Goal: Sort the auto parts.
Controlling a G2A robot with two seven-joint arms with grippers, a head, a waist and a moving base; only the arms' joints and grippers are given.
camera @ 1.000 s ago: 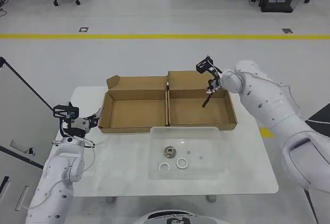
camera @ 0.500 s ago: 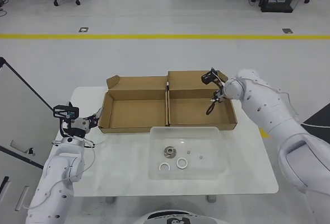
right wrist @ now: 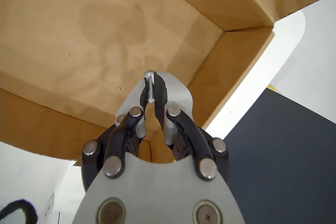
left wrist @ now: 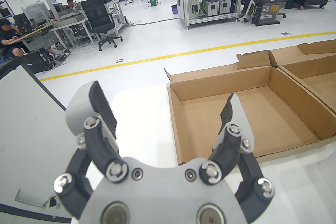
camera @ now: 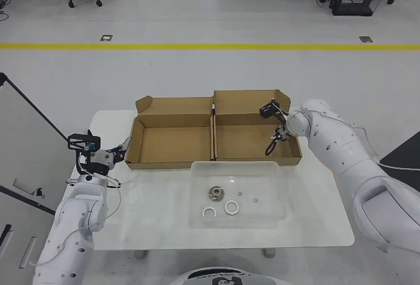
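Note:
My right gripper (right wrist: pixel 152 89) is shut on a silver threaded bolt (right wrist: pixel 150 88), held low over the floor of the right cardboard box (right wrist: pixel 65 33) near its front right corner. From above, that gripper (camera: pixel 269 150) hangs inside the right box (camera: pixel 245 142). The left cardboard box (camera: pixel 174 142) is bare inside. A clear plastic tray (camera: pixel 267 214) in front of the boxes holds a grey metal hub (camera: pixel 214 192), two white rings (camera: pixel 232 208) and small white bits. My left gripper (left wrist: pixel 168 109) stands open over the table's left edge, beside the left box (left wrist: pixel 262 114).
The white table (camera: pixel 160 214) has free room at its left and front right. A grey cabinet (camera: pixel 10 142) stands close by the table's left side. A dark floor mat (right wrist: pixel 275 156) lies past the table's right edge.
My right gripper has moved toward the front right corner of the right box and sunk lower, carrying the bolt. The left arm has kept still.

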